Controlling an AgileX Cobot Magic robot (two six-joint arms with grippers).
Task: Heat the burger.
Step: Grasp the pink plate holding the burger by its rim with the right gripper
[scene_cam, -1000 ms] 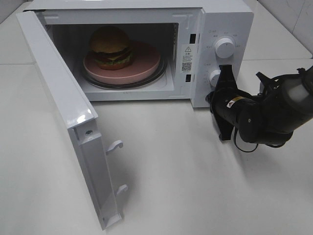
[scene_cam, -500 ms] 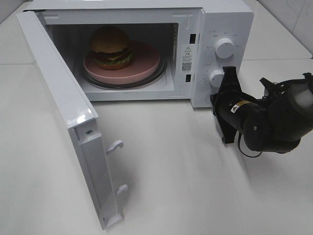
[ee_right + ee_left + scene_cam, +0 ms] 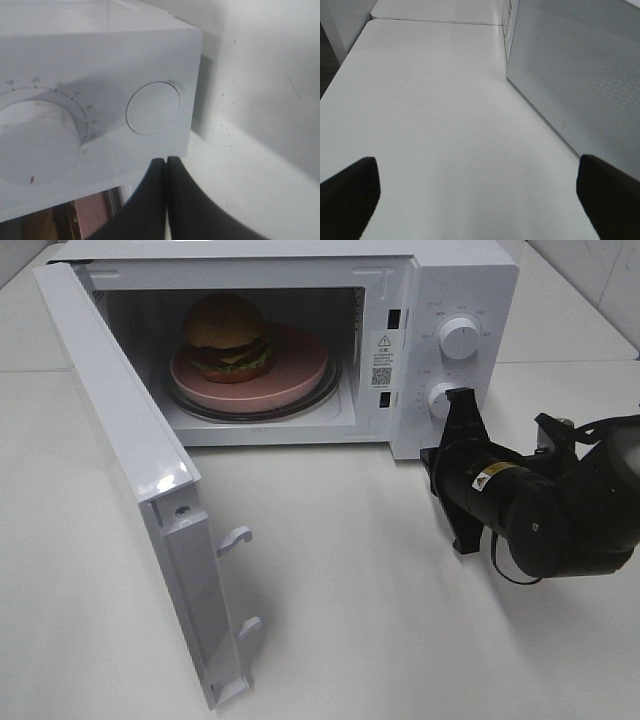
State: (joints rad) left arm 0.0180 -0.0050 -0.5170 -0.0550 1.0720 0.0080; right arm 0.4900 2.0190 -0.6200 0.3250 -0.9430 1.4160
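The burger (image 3: 227, 335), with a tan-brown bun, sits on a round pink plate (image 3: 300, 365) inside the white microwave (image 3: 470, 280). The microwave door (image 3: 120, 430) stands wide open to the left. My right gripper (image 3: 430, 455) is shut and empty, with its tips at the lower front corner of the control panel, below the lower knob (image 3: 440, 400). In the right wrist view the shut fingertips (image 3: 166, 162) sit just under a round button (image 3: 152, 107), beside the numbered knob (image 3: 37, 135). My left gripper (image 3: 480, 200) is open and empty over bare table, and is out of the exterior view.
An upper knob (image 3: 459, 337) is on the control panel. The open door juts out toward the table's front left; its outer perforated face (image 3: 580, 85) shows in the left wrist view. A white tabletop (image 3: 380, 620) lies in front of the microwave.
The right arm has shifted slightly to the right and toward the front of the table, staying close to the control panel. The burger, plate and door have not moved.
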